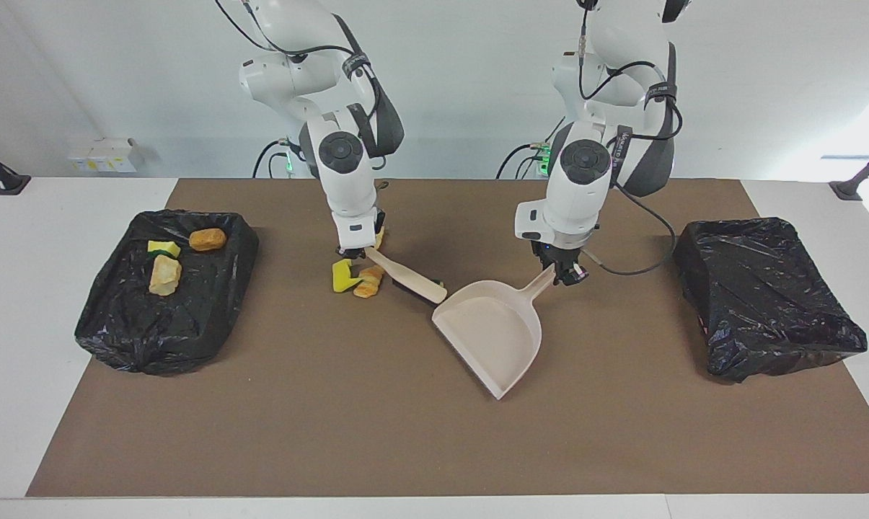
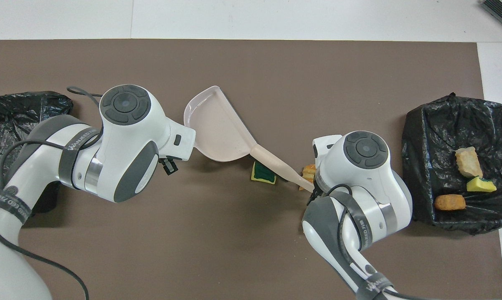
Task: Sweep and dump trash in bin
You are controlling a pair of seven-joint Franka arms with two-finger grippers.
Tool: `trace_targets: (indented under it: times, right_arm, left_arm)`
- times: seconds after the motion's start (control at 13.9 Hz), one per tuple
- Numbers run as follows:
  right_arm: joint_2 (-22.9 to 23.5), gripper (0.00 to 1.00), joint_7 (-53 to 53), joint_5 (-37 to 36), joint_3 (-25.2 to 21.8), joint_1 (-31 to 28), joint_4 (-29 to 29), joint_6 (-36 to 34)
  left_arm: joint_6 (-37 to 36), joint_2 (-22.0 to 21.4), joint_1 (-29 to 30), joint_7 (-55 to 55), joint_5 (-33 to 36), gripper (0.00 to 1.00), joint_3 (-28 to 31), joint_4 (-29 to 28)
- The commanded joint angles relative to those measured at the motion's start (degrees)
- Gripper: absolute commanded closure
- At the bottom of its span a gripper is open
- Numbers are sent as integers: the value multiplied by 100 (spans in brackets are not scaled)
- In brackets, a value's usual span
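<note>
The surface (image 1: 376, 432) is covered by a matt brown mat, smooth and without sheen, with plain white board showing around its edges. The dustpan (image 1: 493, 333) looks like smooth beige plastic with a soft, low gloss. The brush (image 1: 405, 272) has a handle in the same pale, smooth finish. Both bins are lined with thin black plastic film, crinkled and glossy: the bin holding scraps (image 1: 164, 288) and the other bin (image 1: 766, 295). The yellow sponge pieces (image 1: 342, 275) look porous and matt. The orange lump (image 1: 368, 281) beside them looks rough and crumbly. The arms' shells (image 2: 126, 137) are glossy white plastic with dark grey matt bands.
</note>
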Motion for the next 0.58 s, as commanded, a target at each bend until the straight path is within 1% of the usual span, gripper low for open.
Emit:
trace_targets:
  times: [0.0, 0.07, 0.14, 0.36, 0.5]
  right_arm:
    - [-166, 100, -112, 195, -36, -130, 474, -893]
    - [-166, 100, 19, 187, -71, -200, 659, -1220]
    - [-175, 100, 212, 169, -71, -383, 721, -1397]
    - [-254, 100, 687, 117, -63, -771, 634, -1443]
    - [-377, 100, 680, 116, -45, -1052, 433, -1608]
  left_arm:
    - [258, -561, 162, 377, 117, 100, -42, -641]
    - [249, -623, 294, 577, 117, 100, -42, -633]
    - [223, -728, 417, 814, 109, 100, -42, -624]
    - [56, -1062, 979, 2034, 109, 100, -51, -781]
    - [231, -1343, 989, 2328, 108, 100, -51, -1289]
